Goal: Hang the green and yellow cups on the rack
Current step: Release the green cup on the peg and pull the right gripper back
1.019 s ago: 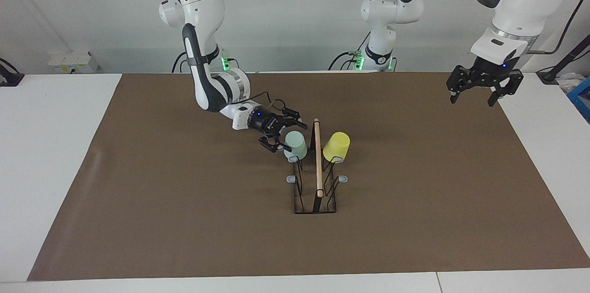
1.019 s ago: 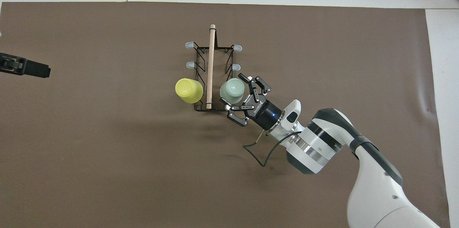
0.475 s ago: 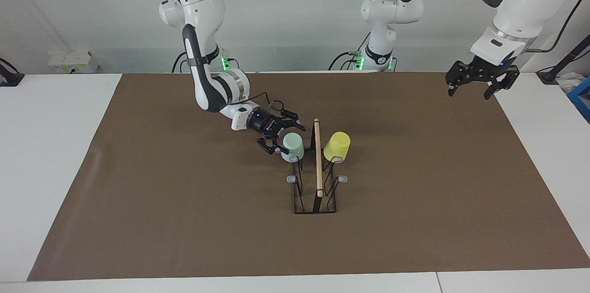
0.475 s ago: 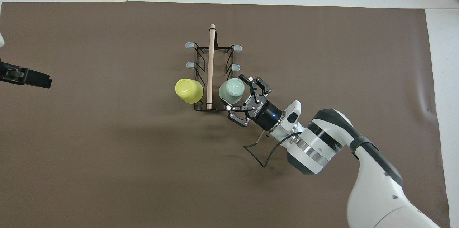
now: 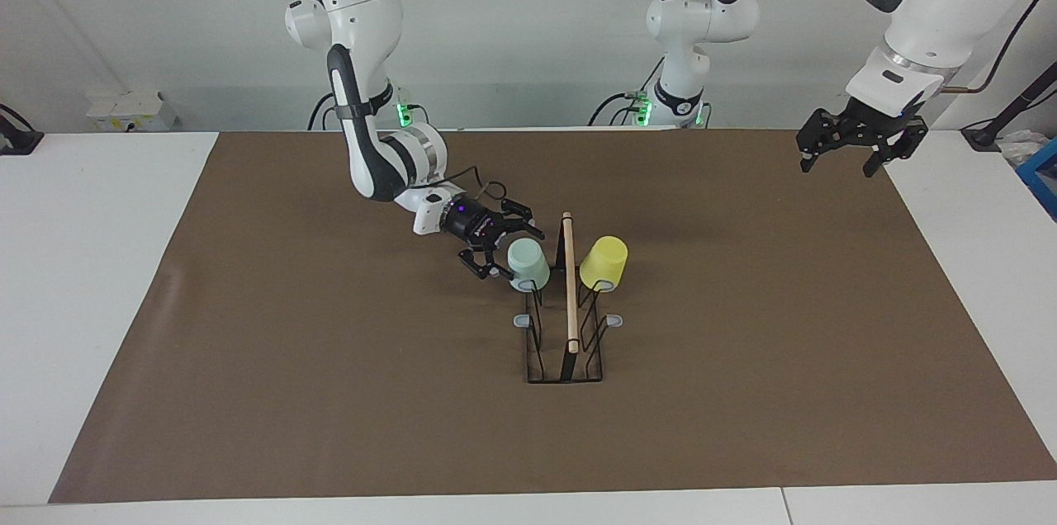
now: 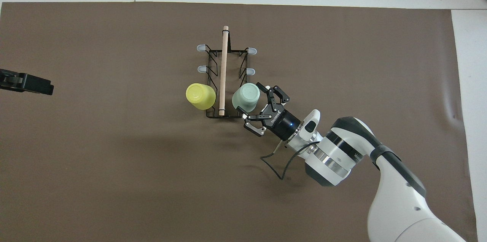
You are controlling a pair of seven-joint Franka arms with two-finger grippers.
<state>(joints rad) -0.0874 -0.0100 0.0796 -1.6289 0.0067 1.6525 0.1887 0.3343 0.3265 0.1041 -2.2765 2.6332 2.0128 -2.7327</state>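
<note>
Cups: we see green cup (image 5: pixel 528 263) and yellow cup (image 5: pixel 604 262) hung on rack (image 5: pixel 568 343).
Right tool (image 5: pixel 502 248): spread wide beside green cup.
Left tool (image 5: pixel 853 147): waits, fingers apart.

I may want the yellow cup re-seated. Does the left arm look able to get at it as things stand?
Probably yes: the left gripper is open and empty, and the yellow cup hangs on the rack's side toward it.

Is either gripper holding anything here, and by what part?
Nothing is held. The right gripper stands open beside the hung green cup; the left gripper is open and empty.
</note>
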